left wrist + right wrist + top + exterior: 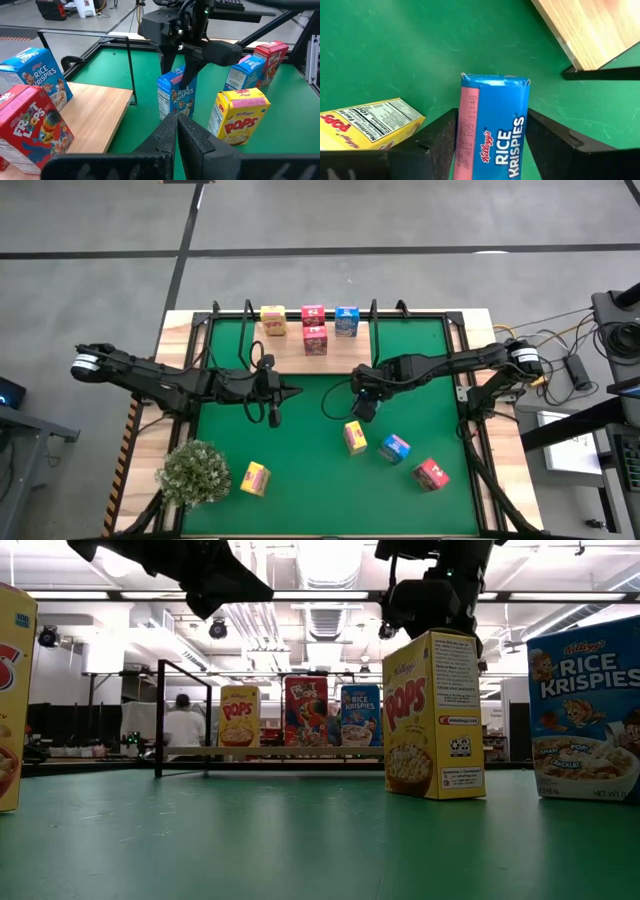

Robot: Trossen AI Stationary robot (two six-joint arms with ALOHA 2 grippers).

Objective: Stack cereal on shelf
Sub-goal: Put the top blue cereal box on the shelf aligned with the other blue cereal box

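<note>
Now the right gripper [492, 145] has its jaws wide around a blue cereal carton [492, 130], light, crushable, best pinched on its flat sides.

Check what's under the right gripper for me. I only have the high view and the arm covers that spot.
Observer: A blue Rice Krispies carton stands there on the green mat, with the right gripper down around it.
Operator: Is it gripped?
Observer: Cannot tell. The left wrist view shows the carton upright, not tilted.
Operator: What's right next to it?
Observer: A yellow Pops carton stands close beside it, apart from it.
Operator: Left gripper?
Observer: The left gripper is shut on nothing and points toward that blue carton.
</note>
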